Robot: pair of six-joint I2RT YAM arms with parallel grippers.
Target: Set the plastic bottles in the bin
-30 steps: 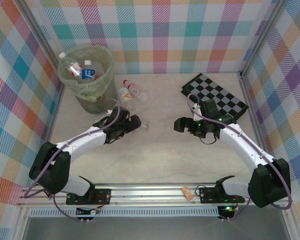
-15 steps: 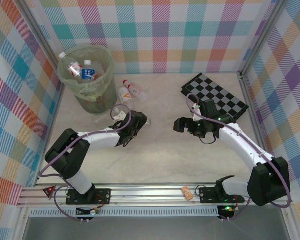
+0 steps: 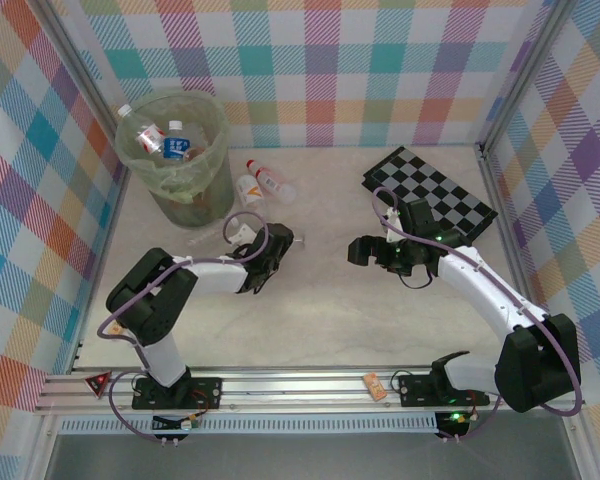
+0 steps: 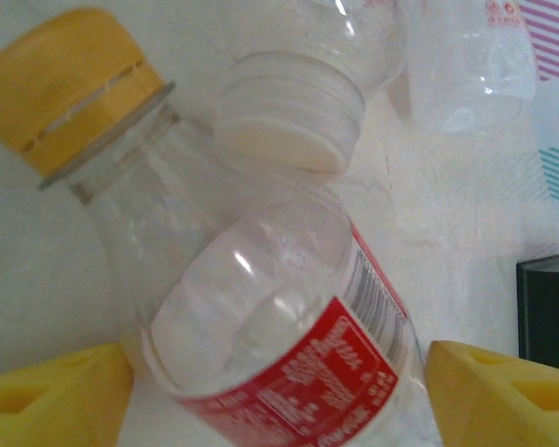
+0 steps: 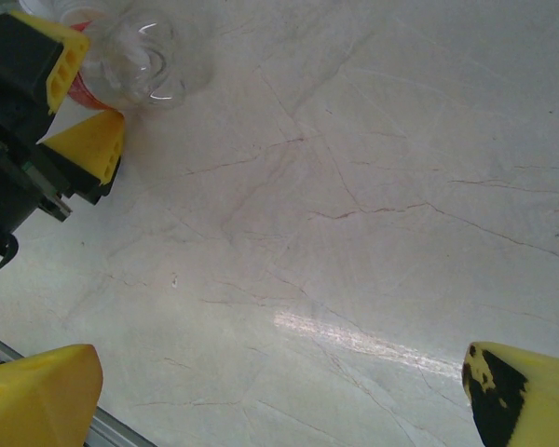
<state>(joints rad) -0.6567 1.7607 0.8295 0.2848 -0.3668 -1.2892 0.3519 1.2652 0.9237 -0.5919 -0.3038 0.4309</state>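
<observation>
Our left claw straddles the red-labelled bottle; we cannot tell if it pinches. Slick round plastic may squirt free. Our right claw gapes empty.

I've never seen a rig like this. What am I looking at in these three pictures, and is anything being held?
These are two robot arms bolted to the near edge of a table, each ending in a two-finger gripper. The wide picture comes from a fixed camera above and behind them. The other two come from cameras on the wrists, so the yellow shapes at their edges are the fingers.

On the table stands a pale-green bin with several bottles inside. Two more bottles lie beside it, and there is a checkerboard.

The left gripper has a finger on either side of a clear bottle with a red label and yellow cap; I cannot tell whether it is squeezing. A white-capped bottle lies just beyond. The right gripper is open, holding nothing.
</observation>
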